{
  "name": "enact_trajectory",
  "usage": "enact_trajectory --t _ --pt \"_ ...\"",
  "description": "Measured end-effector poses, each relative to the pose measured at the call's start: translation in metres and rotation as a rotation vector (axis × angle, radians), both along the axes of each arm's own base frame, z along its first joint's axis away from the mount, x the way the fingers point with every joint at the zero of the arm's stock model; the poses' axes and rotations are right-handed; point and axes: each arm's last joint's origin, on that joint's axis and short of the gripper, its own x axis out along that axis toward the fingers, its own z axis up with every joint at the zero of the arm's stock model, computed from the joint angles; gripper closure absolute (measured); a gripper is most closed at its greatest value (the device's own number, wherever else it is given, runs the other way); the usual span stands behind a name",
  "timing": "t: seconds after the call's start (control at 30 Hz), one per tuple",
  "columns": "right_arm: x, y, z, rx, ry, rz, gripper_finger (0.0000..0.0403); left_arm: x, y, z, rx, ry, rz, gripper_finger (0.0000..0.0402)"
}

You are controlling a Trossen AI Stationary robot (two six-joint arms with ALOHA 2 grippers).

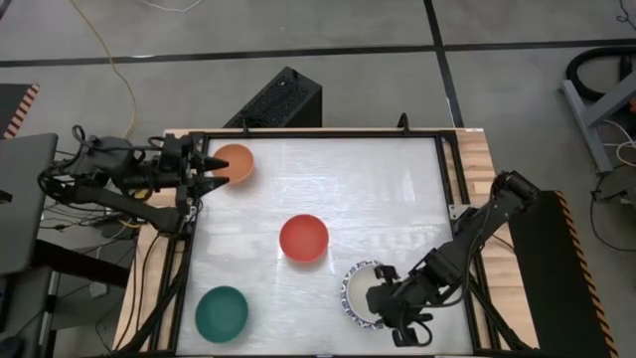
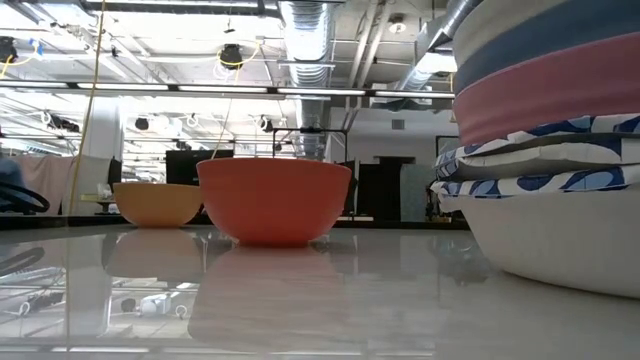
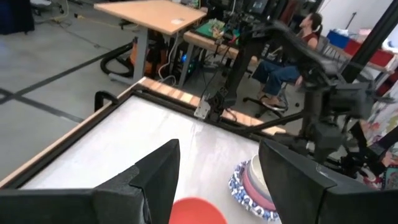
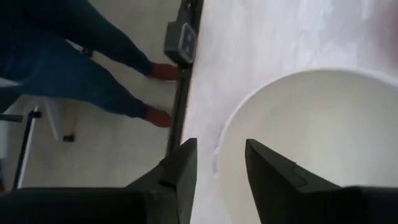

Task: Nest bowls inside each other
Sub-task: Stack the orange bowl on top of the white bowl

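Note:
A stack of nested bowls (image 1: 356, 283) stands near the table's front right. In the low view the stack (image 2: 560, 150) shows white and blue-patterned bowls low down, with pink, blue and cream ones above. My right gripper (image 1: 378, 300) hovers open over the stack's near side. Its fingers stand on either side of the top cream bowl's rim (image 4: 219, 146) without touching it. A red bowl (image 1: 304, 239) rests at mid-table, a teal bowl (image 1: 221, 312) at the front left and an orange bowl (image 1: 235, 162) at the far left. My left gripper (image 1: 214, 169) waits open beside the orange bowl.
A black frame (image 1: 449, 189) runs round the white table top. A person's legs (image 4: 74, 56) stand just past the table edge near my right gripper. Another person (image 3: 298, 43) sits in the room beyond. Bare table lies between the red bowl and the stack.

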Motion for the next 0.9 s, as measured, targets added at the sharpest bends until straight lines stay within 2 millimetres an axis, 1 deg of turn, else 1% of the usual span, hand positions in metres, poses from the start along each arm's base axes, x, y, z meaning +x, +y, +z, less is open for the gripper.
enact_trajectory --t 0.1,0.23,0.3,0.4,0.47,0.53,0.63,0.7,0.77,0.83,0.9 --pt "-0.007 0.007 -0.002 -0.001 0.008 -0.005 0.0263 0.000 0.000 -0.002 -0.003 0.023 0.001 0.0192" --pt "-0.013 0.008 -0.005 -0.111 -0.039 -0.078 0.0279 0.000 0.000 -0.001 -0.005 0.013 0.001 0.0192" --pt "-0.008 0.002 -0.004 -0.177 -0.099 -0.121 0.0283 0.000 0.000 0.000 -0.007 0.001 0.006 0.0192" --pt "0.007 -0.015 0.000 -0.276 -0.171 -0.176 0.0284 -0.001 0.001 0.000 -0.006 -0.003 0.040 0.0192" --pt "0.021 -0.033 0.006 -0.316 -0.196 -0.213 0.0284 -0.002 0.002 0.001 -0.008 -0.010 0.044 0.0192" --pt "0.036 -0.057 0.010 -0.330 -0.194 -0.283 0.0284 -0.003 0.002 0.001 -0.024 -0.014 0.044 0.0192" --pt "0.059 -0.099 0.015 -0.276 -0.175 -0.466 0.0284 -0.003 0.001 -0.001 -0.053 -0.004 0.034 0.0192" --pt "0.072 -0.127 0.017 -0.209 -0.163 -0.533 0.0284 -0.003 0.001 -0.004 -0.053 0.029 0.035 0.0192" --pt "0.082 -0.153 0.015 -0.165 -0.146 -0.573 0.0284 -0.003 0.001 -0.006 -0.043 0.051 0.034 0.0192" --pt "0.091 -0.175 0.010 -0.135 -0.116 -0.624 0.0284 -0.004 0.001 -0.007 -0.026 0.070 0.033 0.0192" --pt "0.098 -0.191 0.002 -0.120 -0.081 -0.689 0.0284 -0.004 0.001 -0.007 -0.015 0.071 0.031 0.0192"
